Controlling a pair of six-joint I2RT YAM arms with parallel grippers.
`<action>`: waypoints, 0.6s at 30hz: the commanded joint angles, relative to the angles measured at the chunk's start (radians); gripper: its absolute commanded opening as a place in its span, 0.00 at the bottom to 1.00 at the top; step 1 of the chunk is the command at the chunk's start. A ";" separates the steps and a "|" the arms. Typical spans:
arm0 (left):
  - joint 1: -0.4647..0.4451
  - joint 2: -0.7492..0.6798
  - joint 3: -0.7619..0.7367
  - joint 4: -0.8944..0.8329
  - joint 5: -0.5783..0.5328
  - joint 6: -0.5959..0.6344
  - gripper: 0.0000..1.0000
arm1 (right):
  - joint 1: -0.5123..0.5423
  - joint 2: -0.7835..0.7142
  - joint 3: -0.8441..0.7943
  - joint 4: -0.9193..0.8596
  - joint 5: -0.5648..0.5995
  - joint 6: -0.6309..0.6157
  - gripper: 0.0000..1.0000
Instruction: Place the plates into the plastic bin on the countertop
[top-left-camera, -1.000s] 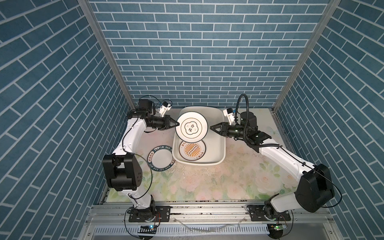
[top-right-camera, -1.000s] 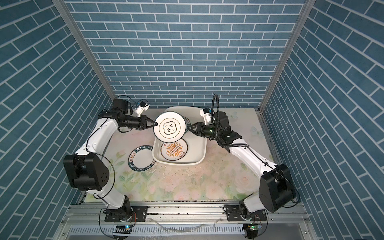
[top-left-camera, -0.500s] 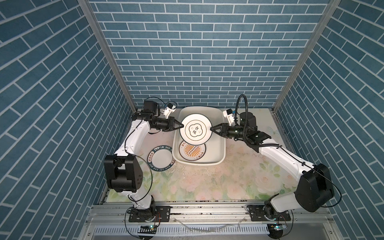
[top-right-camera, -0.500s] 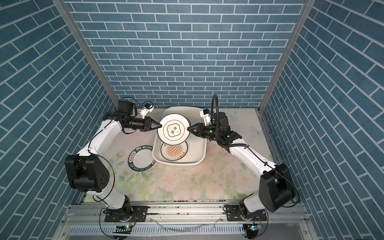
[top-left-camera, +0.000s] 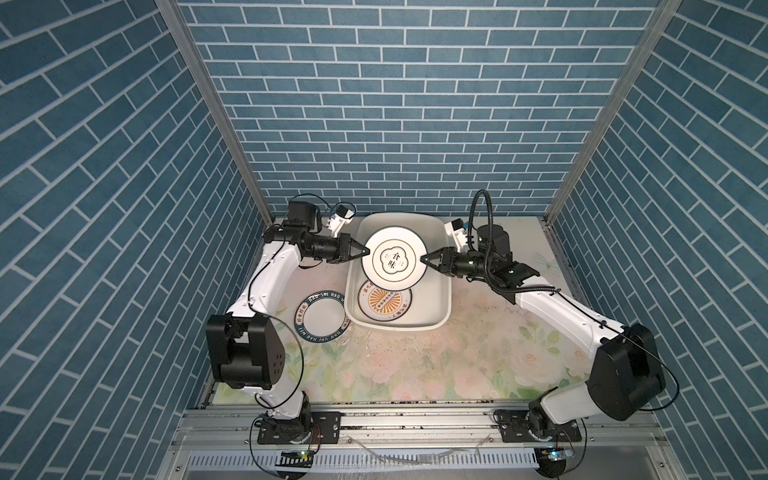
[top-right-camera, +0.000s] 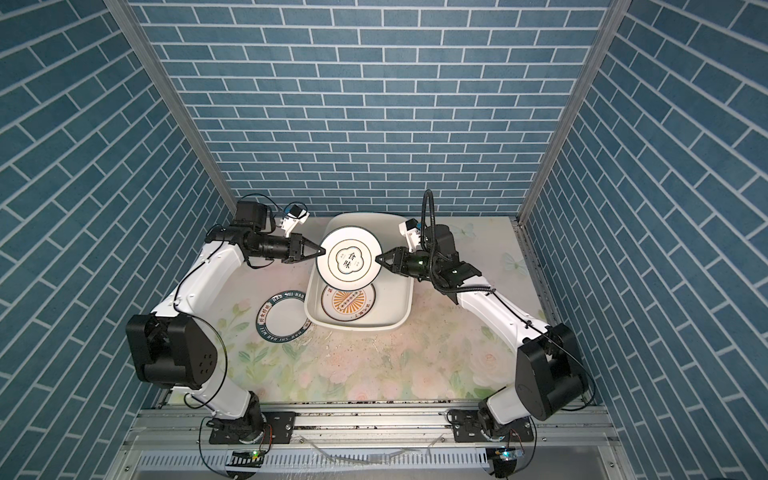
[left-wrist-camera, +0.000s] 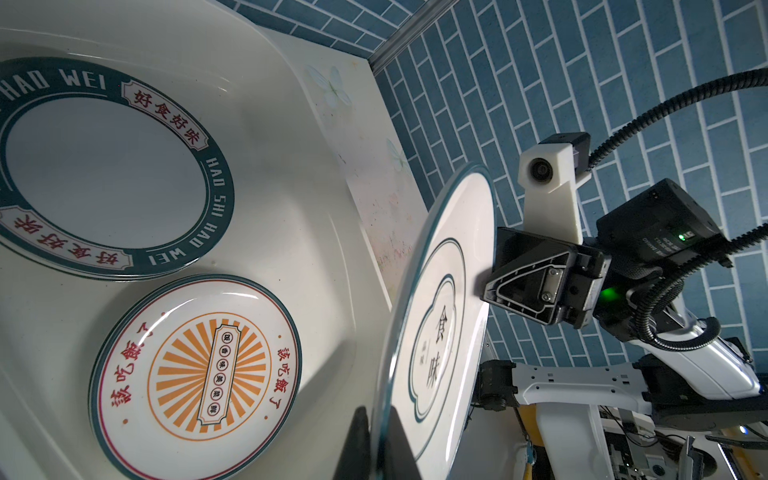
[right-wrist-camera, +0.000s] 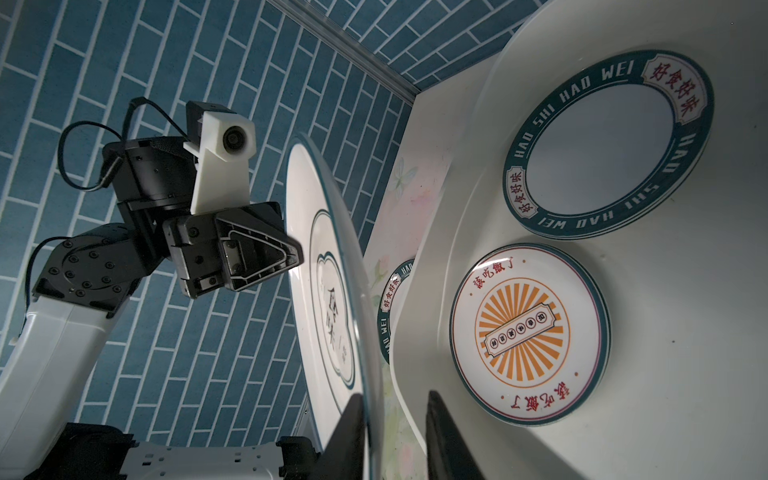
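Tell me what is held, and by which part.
The left gripper holds the black-ringed plate by its rim. The right gripper straddles the opposite rim with a gap, not yet clamped.

The held plate (right-wrist-camera: 307, 195) sat edge-on between the right gripper's (right-wrist-camera: 392, 428) parted jaws (one jaw clear of it); the left gripper (right-wrist-camera: 293, 253) touched its far rim.

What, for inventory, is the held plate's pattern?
Plate: black characters inside cloud-shaped rings, in a top view.

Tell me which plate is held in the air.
The plate with black rings: the left end effector grips its rim above the bin. The sunburst plate and green-rimmed plate lie in the bin, another green-rimmed plate on the countertop.
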 joint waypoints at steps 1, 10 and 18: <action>-0.008 -0.030 -0.002 0.021 0.055 -0.010 0.00 | 0.001 0.010 0.012 0.041 -0.017 -0.009 0.23; -0.017 -0.043 -0.005 0.017 0.059 -0.002 0.00 | 0.002 0.006 -0.010 0.087 -0.029 0.017 0.14; -0.018 -0.036 0.001 0.016 0.053 -0.004 0.00 | 0.002 0.009 -0.012 0.101 -0.035 0.023 0.02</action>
